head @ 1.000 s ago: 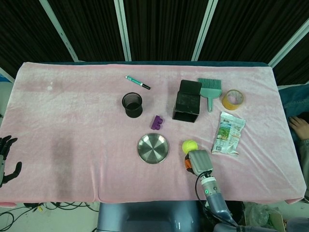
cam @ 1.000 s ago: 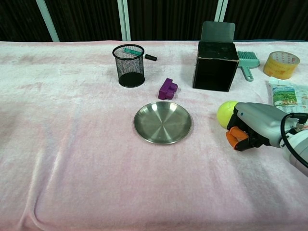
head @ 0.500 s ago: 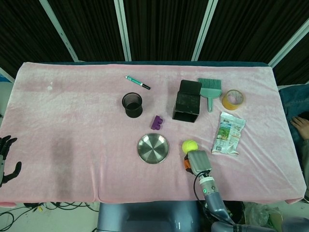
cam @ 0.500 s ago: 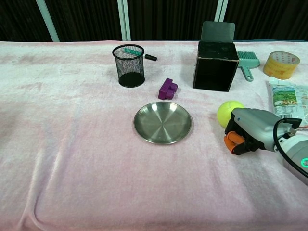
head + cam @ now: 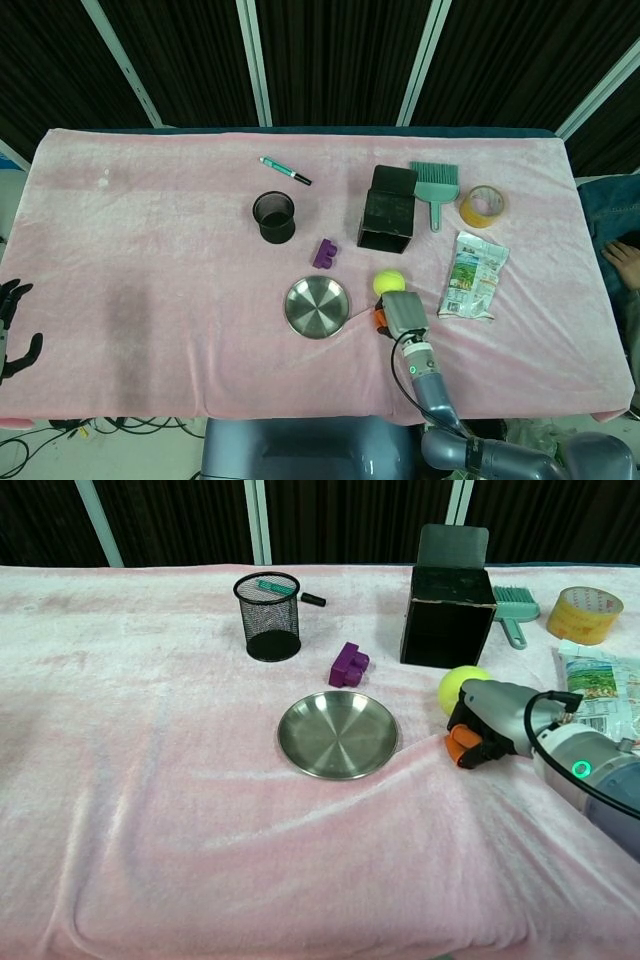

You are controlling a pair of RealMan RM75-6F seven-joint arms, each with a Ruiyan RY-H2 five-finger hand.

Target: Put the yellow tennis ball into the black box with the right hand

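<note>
The yellow tennis ball (image 5: 389,283) (image 5: 458,685) lies on the pink cloth a short way in front of the black box (image 5: 388,208) (image 5: 447,615), whose opening faces me. My right hand (image 5: 398,315) (image 5: 485,730) sits just behind the ball and touches it, with its orange-tipped fingers curled under against the cloth and nothing in them. The cloth is wrinkled around that hand. My left hand (image 5: 12,330) hangs off the table's left edge with its fingers apart and nothing in it; it shows only in the head view.
A steel plate (image 5: 317,307) (image 5: 338,734) lies left of my right hand, with a purple block (image 5: 325,254) and a mesh cup (image 5: 274,217) beyond it. A brush (image 5: 435,188), tape roll (image 5: 481,206) and snack packet (image 5: 473,276) lie to the right of the box.
My right hand has slid forward toward the box, pushing the ball ahead of it. The cloth has bunched into folds around the hand and plate.
</note>
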